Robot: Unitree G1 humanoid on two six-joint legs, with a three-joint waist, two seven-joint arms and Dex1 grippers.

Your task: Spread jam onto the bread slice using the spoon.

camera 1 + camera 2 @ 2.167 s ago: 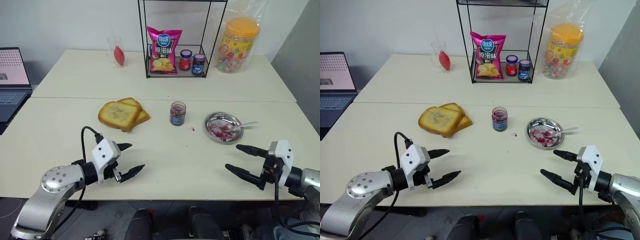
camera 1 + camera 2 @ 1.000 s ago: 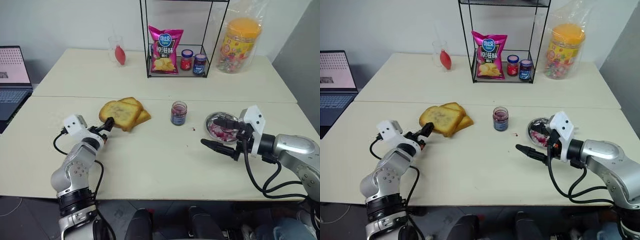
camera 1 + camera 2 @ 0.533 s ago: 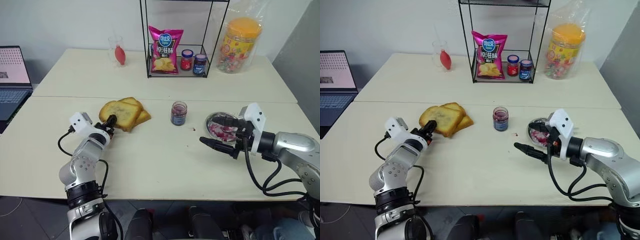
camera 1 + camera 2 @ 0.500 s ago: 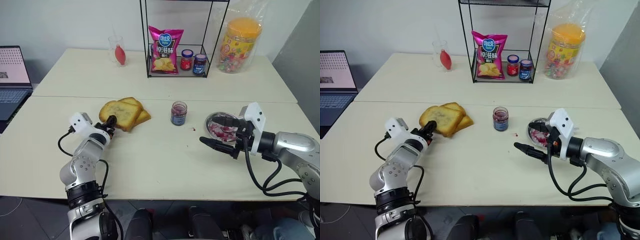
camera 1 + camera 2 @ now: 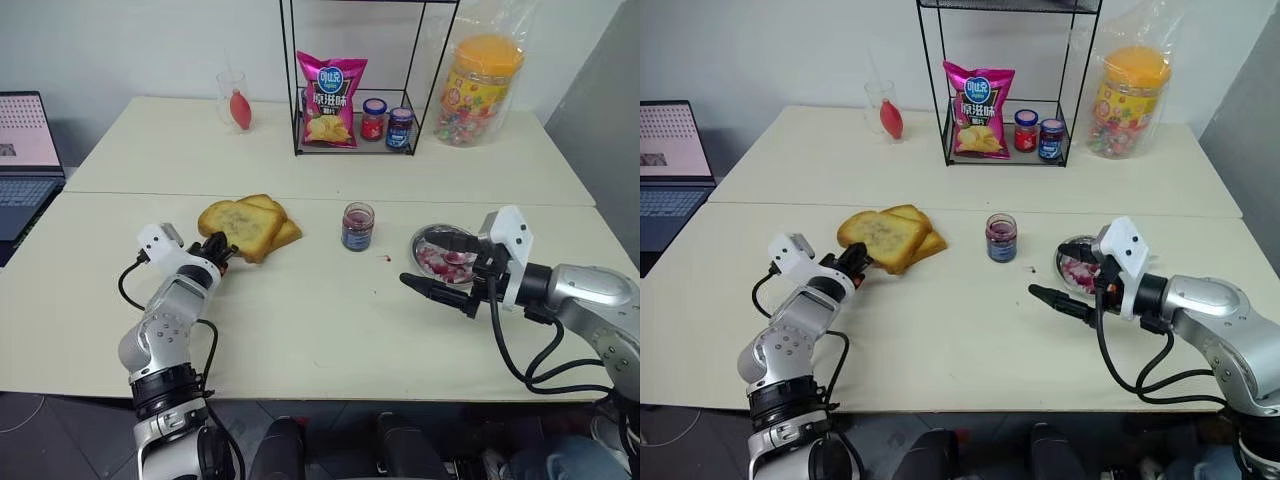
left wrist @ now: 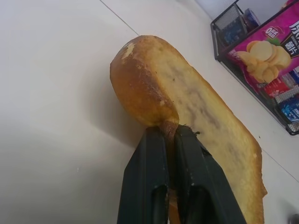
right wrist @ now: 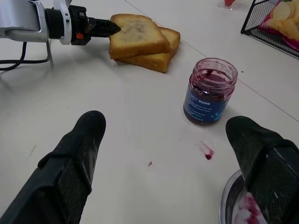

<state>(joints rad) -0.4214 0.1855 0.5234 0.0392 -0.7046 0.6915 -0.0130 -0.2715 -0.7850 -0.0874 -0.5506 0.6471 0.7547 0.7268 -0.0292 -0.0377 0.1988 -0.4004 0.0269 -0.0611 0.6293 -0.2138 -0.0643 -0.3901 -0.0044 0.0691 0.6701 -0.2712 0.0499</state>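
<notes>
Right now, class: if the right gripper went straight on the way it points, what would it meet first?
Probably the open jam jar. The right gripper is open above bare table, and the jar stands ahead, slightly toward one finger. Depth is unclear; the stacked toast lies farther off.

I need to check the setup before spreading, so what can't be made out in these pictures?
- Spoon: in the head views the right hand covers the dish where it would lie.
- Lower toast: mostly under the bread slice.
- Dish, right wrist view: cut off by the frame edge.
- Shelf jars' labels: too small.
</notes>
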